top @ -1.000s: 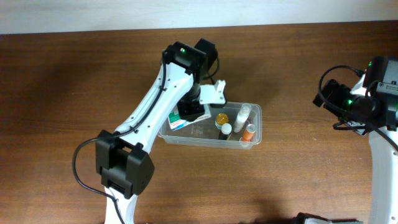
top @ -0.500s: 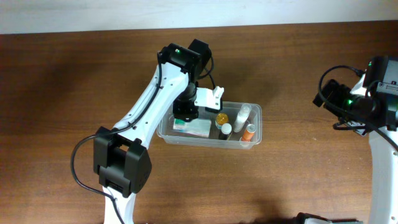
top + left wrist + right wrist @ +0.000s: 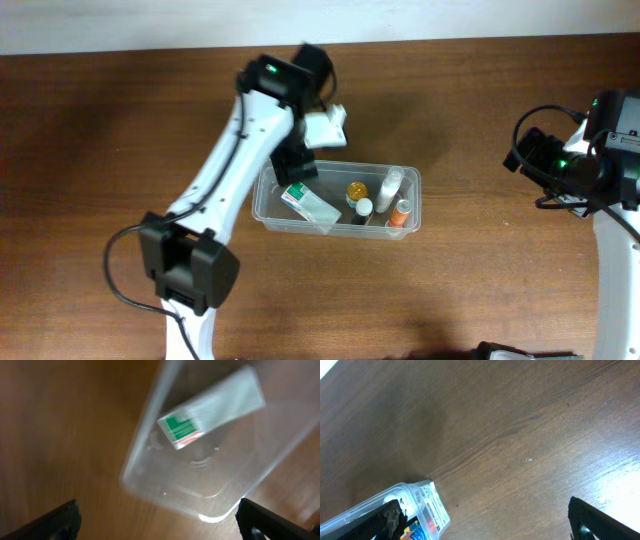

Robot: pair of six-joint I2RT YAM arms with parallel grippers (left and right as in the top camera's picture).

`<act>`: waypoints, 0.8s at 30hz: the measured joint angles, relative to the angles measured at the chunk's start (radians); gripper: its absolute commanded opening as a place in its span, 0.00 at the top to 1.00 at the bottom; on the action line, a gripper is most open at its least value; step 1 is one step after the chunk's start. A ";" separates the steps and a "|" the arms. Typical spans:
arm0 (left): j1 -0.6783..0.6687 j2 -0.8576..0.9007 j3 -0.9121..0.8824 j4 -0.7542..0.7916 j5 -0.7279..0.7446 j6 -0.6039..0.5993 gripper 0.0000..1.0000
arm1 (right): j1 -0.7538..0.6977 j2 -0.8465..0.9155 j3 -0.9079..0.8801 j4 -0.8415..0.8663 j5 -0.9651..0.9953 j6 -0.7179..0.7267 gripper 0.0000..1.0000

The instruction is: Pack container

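Observation:
The clear container [image 3: 410, 184] stands mid-table. Inside it a white-and-green box [image 3: 308, 203] lies slanted at the left end. To its right are a yellow-capped bottle [image 3: 357, 190], a white bottle [image 3: 390, 186], a small white-capped dark bottle [image 3: 364, 207] and an orange bottle [image 3: 401, 212]. My left gripper [image 3: 298, 167] hangs open above the container's back left corner with nothing in it. In the left wrist view the box [image 3: 210, 407] shows blurred inside the container [image 3: 150, 467], beyond the open gripper [image 3: 160, 525]. My right gripper [image 3: 530, 152] is open, far right; its gripper [image 3: 490, 525] is over bare wood.
The brown wooden table [image 3: 100, 150] runs under a white wall strip at the back. The right wrist view catches the container's corner [image 3: 422, 502] with a labelled bottle behind it. The left arm's base [image 3: 188, 275] stands at the front left.
The left gripper opened and let go of the white-and-green box, which now lies in the container. The left arm rose and drew back toward the rear left. The right arm stayed still.

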 measured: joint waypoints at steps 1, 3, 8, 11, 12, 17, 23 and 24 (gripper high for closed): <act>0.019 -0.007 0.027 -0.014 -0.003 -0.054 0.00 | 0.000 0.000 0.000 0.000 0.000 0.000 0.02; 0.068 -0.034 0.072 -0.044 -0.009 -0.161 0.00 | 0.000 0.000 0.000 0.000 0.000 -0.001 0.02; 0.242 -0.174 0.129 -0.095 -0.021 -0.443 0.00 | 0.000 0.000 0.000 0.000 0.000 0.000 0.02; 0.358 -0.287 0.136 -0.095 -0.021 -0.568 0.00 | 0.000 0.000 0.000 0.000 0.000 -0.001 0.02; 0.394 -0.326 0.137 -0.094 -0.017 -0.596 0.00 | 0.000 0.000 0.000 0.000 0.000 -0.001 0.02; 0.524 -0.488 0.152 -0.098 0.033 -0.674 0.00 | 0.000 0.000 0.000 0.000 0.000 -0.001 0.02; 0.563 -0.573 0.153 -0.107 0.060 -0.702 0.00 | 0.000 0.000 0.000 0.000 0.000 0.000 0.02; 0.563 -0.576 0.153 -0.108 0.061 -0.705 0.00 | 0.000 0.000 0.000 0.000 0.000 -0.001 0.02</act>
